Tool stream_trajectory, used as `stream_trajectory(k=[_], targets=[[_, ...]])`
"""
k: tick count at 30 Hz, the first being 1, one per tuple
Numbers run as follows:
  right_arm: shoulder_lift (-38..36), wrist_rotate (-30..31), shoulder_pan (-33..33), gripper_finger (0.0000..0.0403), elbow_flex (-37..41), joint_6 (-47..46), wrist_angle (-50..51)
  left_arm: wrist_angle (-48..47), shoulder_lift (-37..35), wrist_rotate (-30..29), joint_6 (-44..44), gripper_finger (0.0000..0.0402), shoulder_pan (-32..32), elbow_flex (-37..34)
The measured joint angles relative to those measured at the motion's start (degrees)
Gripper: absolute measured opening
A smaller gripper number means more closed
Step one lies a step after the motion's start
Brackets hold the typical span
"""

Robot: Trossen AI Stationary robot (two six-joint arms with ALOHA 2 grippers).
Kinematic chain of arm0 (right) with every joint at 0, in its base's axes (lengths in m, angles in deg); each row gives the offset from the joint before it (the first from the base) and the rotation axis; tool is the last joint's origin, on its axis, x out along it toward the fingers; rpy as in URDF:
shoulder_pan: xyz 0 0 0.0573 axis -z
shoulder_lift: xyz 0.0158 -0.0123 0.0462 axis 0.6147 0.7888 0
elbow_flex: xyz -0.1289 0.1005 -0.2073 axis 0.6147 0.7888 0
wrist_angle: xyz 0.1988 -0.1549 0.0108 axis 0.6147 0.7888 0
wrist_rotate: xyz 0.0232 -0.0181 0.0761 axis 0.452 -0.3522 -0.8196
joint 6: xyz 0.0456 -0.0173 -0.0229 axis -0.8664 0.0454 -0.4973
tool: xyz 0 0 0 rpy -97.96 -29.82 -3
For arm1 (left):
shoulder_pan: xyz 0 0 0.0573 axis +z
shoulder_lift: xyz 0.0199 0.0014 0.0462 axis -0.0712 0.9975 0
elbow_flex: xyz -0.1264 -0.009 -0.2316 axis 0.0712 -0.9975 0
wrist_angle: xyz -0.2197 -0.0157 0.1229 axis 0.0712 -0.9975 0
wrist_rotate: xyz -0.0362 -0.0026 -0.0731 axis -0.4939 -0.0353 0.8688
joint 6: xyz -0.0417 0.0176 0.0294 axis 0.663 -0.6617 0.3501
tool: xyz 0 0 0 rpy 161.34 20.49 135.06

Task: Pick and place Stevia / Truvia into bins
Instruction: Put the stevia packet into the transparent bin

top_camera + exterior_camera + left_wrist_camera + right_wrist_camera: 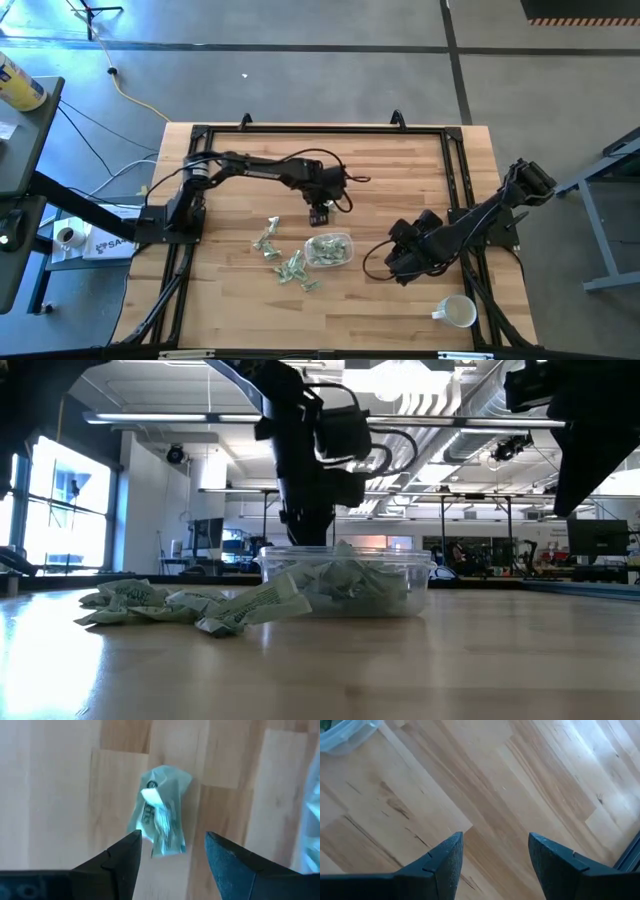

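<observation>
My left gripper [320, 212] is open and points down over the table, just beyond the far side of the clear container [328, 249]. In the left wrist view, one crumpled green-and-white packet [161, 812] lies flat on the wood below my left gripper [172, 842], in line with the gap between the fingers, touching neither. The container [345, 578] holds several packets. More loose packets [283, 255] lie on the table to its left and show in the low view [185, 605]. My right gripper [400, 265] waits open to the right of the container, over bare wood [492, 842].
A white handled mug [458, 312] stands near the table's near right corner. The black frame rails [320, 130] run along the table's edges. The container's rim [312, 815] shows close beside the left gripper. Bare wood lies between the container and the right arm.
</observation>
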Motion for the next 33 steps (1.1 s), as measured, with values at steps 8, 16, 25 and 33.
stream_trajectory(k=[8,16,25,33], targets=[[0.00,-0.04,1.91,0.0211,0.02,-1.17,-0.13,1.23,3.01,-1.78,-2.87,0.0200,0.00,0.01],[0.00,-0.16,3.03,0.0211,0.02,-0.87,-0.35,2.00,3.54,-3.91,-3.16,0.0092,0.04,0.17],[0.00,-0.22,3.02,0.0204,0.02,-0.48,-0.35,-8.52,4.04,-3.92,-3.57,0.0030,-0.19,4.68],[0.00,1.52,2.97,0.0204,0.02,0.42,-0.28,-15.84,1.47,-3.45,-1.50,0.0031,-1.30,13.66]])
